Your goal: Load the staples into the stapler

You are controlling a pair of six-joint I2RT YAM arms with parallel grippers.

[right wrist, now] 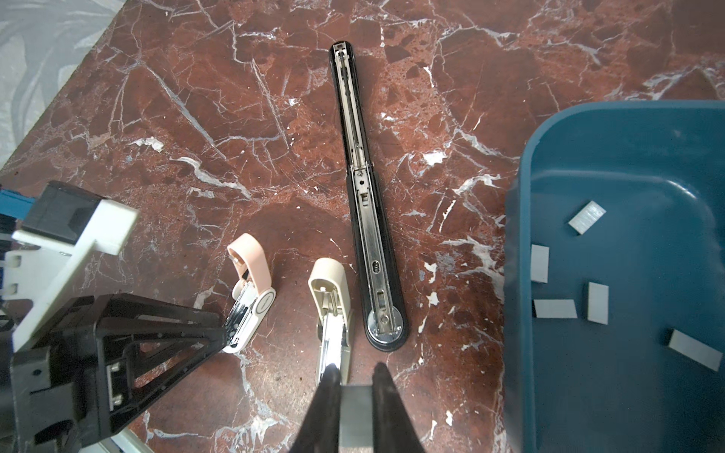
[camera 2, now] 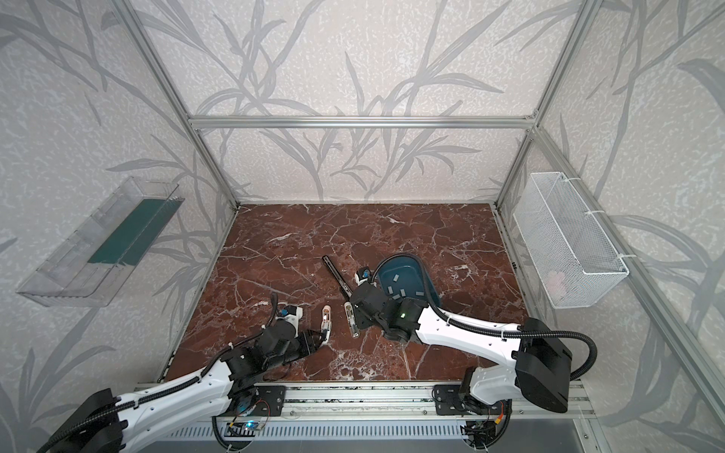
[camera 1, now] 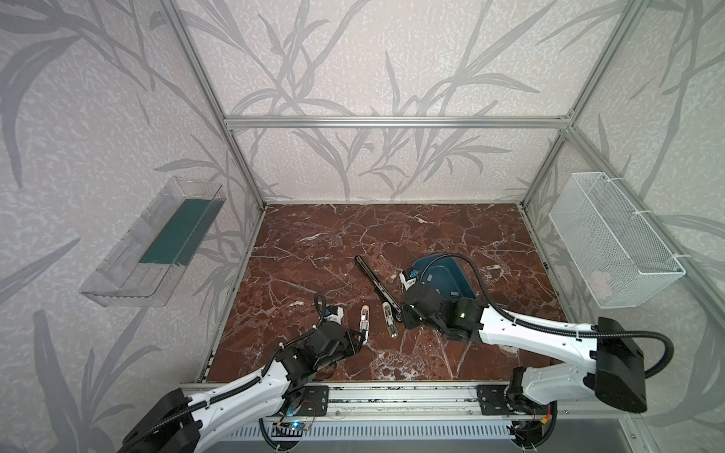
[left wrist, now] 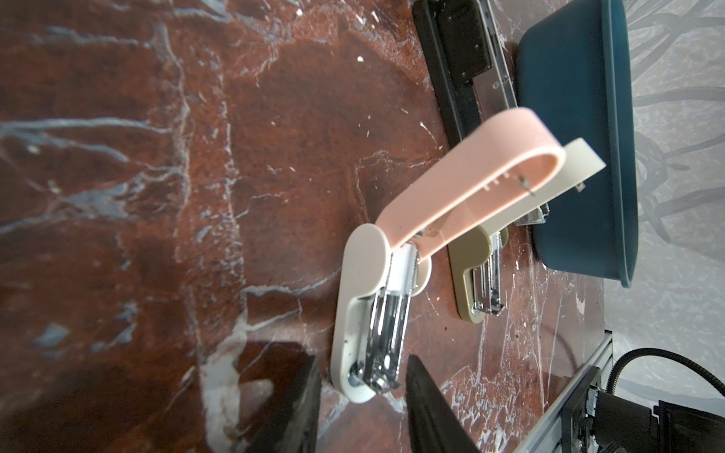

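In both top views the staples [camera 2: 392, 290] are flat grey strips loose in the blue tray [camera 2: 404, 266], right of both jaw pairs; both arms reach low; left wrist view: the left gripper [left wrist: 361, 359] stands part open, straddling the pink stapler [left wrist: 359, 274] with narrow gaps; right wrist view: the right gripper [right wrist: 356, 370] is pinched on one staple strip [right wrist: 355, 412]; the beige stapler [right wrist: 331, 310] lies just ahead; the black stapler [right wrist: 367, 219] lies flat beyond.

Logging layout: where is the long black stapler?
In both top views, the black stapler lies mid-table, left of the blue tray, its near end beside the beige stapler.
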